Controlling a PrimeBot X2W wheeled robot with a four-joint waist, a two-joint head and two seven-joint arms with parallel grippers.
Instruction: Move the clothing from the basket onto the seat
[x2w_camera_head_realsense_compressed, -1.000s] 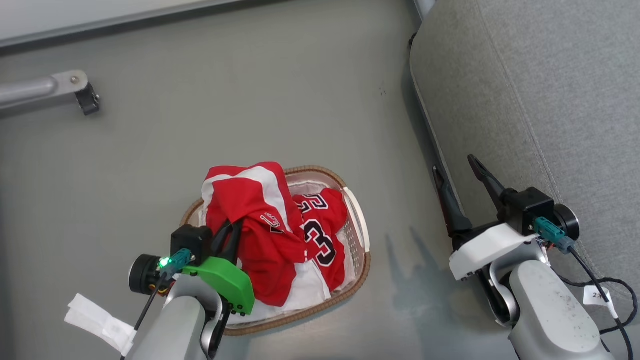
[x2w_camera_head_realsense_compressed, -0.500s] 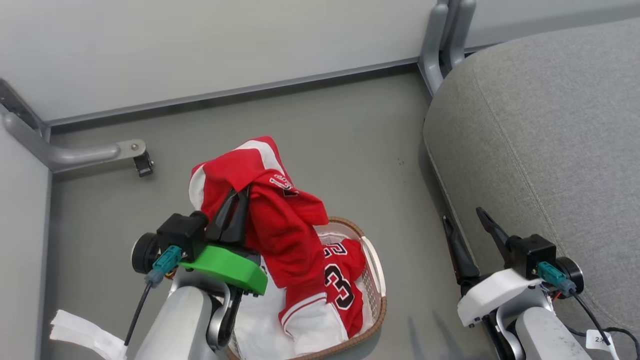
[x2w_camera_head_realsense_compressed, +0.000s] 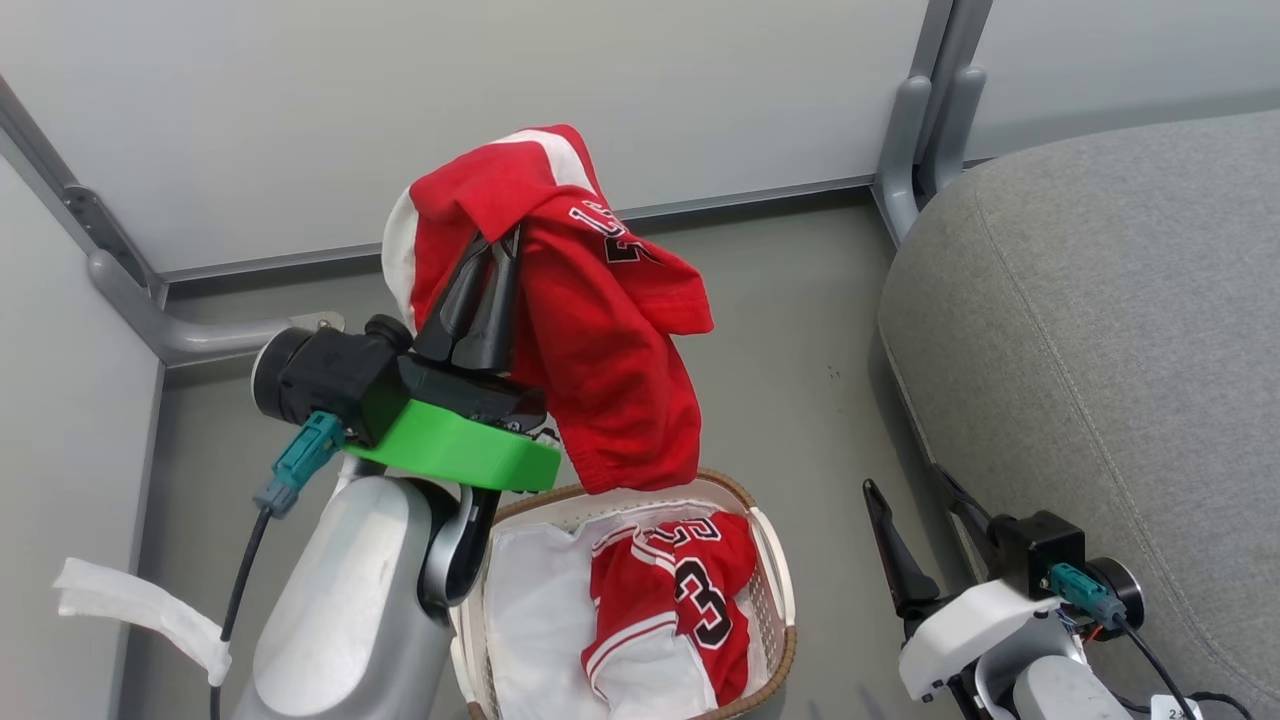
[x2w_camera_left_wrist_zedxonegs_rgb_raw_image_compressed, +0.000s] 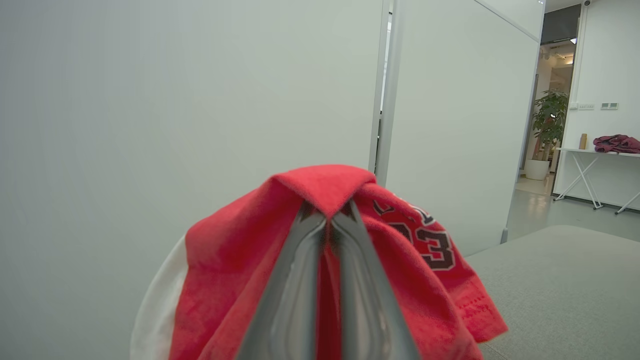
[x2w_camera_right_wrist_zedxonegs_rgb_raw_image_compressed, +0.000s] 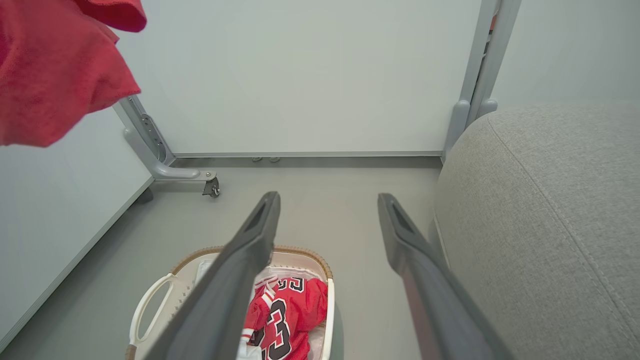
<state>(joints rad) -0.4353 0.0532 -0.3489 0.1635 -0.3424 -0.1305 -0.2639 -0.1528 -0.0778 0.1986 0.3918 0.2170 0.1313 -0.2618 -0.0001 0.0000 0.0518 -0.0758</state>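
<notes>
My left gripper (x2w_camera_head_realsense_compressed: 503, 245) is clamped on a red white-trimmed basketball garment (x2w_camera_head_realsense_compressed: 610, 350), which hangs above the oval white plastic basket (x2w_camera_head_realsense_compressed: 786, 600) where a second red jersey (x2w_camera_head_realsense_compressed: 690, 600) lies. This is the carrying step: next I should close my right gripper on the garment and release it with the left. My right gripper (x2w_camera_head_realsense_compressed: 905, 485) idles spread and empty.

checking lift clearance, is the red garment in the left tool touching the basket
Apart. The right wrist view shows the held garment hanging high, with wall and floor between its lower edge and the basket rim.
</notes>
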